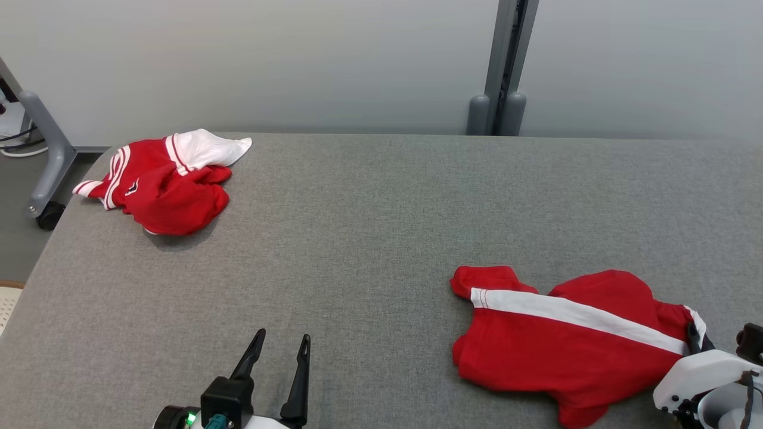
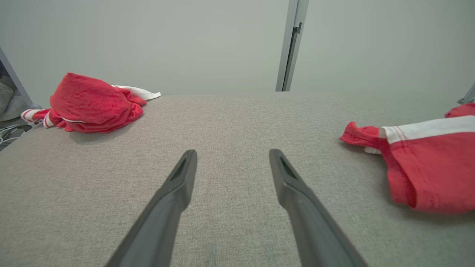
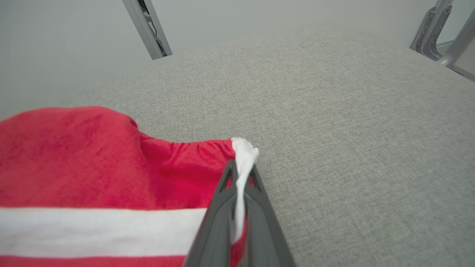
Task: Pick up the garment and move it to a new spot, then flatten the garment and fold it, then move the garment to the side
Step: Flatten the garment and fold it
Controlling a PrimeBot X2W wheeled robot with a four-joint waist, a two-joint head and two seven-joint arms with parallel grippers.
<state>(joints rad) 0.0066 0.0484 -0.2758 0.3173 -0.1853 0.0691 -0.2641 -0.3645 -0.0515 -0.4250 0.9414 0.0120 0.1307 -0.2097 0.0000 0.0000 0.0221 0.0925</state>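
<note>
Your right gripper (image 3: 242,169) pinches the garment (image 1: 554,351) by its white edge, left gripper (image 1: 282,337) gapes empty; moving, flattening, folding remain.

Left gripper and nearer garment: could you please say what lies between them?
Just bare grey table between left gripper and nearer garment, per the head view.

You're seeing long dark grey fingers (image 2: 172,202) tapering to slotted tips on your left jaws, black block (image 1: 229,393) behind them, green light (image 1: 191,418) glowing, teal connector (image 1: 216,422) beside it, rounded white shell (image 1: 697,369) covering your right wrist, dark cable (image 1: 746,396) crossing it.
</note>
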